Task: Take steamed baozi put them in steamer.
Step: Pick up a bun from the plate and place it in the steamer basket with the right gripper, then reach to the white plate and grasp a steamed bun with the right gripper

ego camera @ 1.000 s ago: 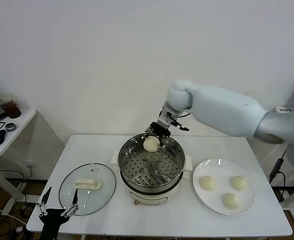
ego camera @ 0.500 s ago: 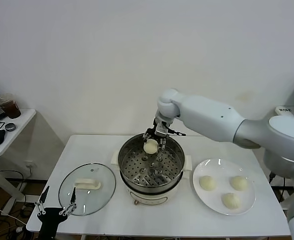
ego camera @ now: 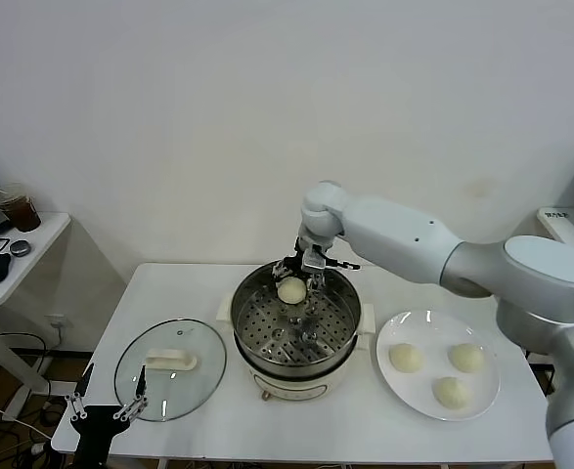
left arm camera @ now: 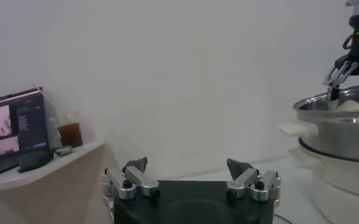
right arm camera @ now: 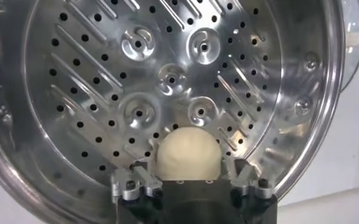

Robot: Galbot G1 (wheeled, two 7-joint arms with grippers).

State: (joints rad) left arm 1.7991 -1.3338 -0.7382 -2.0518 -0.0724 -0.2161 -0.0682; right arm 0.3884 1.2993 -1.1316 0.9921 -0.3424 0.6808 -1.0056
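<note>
The steamer (ego camera: 240,315) stands mid-table, a shiny steel pot with a perforated tray (right arm camera: 167,73). My right gripper (ego camera: 294,281) reaches down inside it at the far rim and is open around one cream-white baozi (ego camera: 291,289). In the right wrist view the baozi (right arm camera: 188,152) sits between the fingers (right arm camera: 139,179), on the tray. Three more baozi (ego camera: 405,358) (ego camera: 466,358) (ego camera: 451,392) lie on the white plate (ego camera: 389,379) to the right. My left gripper (ego camera: 106,405) is open and empty, parked at the table's front left corner.
A round glass lid (ego camera: 140,386) with a white handle lies flat left of the steamer. A side table with a cup (ego camera: 18,207) stands at far left. The steamer's side (left arm camera: 337,131) shows in the left wrist view.
My right gripper has moved down and slightly left with the baozi, from above the steamer's far rim to inside it. The left arm has hardly moved.
</note>
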